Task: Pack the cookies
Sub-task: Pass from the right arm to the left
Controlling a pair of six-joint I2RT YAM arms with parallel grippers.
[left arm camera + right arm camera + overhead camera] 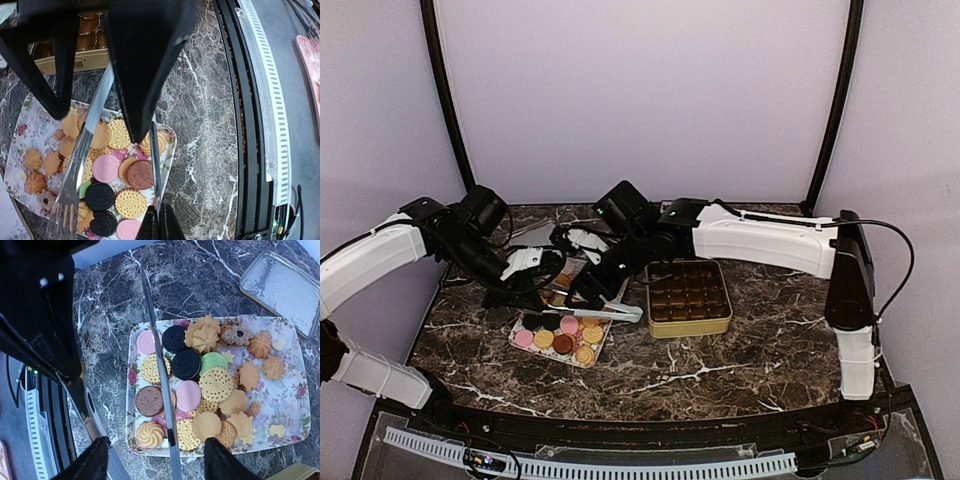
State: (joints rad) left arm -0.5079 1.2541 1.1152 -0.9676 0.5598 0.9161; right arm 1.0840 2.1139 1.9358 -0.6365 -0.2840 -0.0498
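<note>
Meanwhile, the left gripper [97, 125] clamps the metal tongs [75, 175], with the cookies [106, 168] well below its fingertips on the flowery tray [30, 125]. The right gripper [157, 455], fingers apart around one blade, should probably back straight off to avoid twisting the tongs.

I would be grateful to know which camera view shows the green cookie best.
The right wrist view: the green cookie lies in plain sight on the flowery tray. The left wrist view shows only a green sliver; the top view cannot resolve it.
</note>
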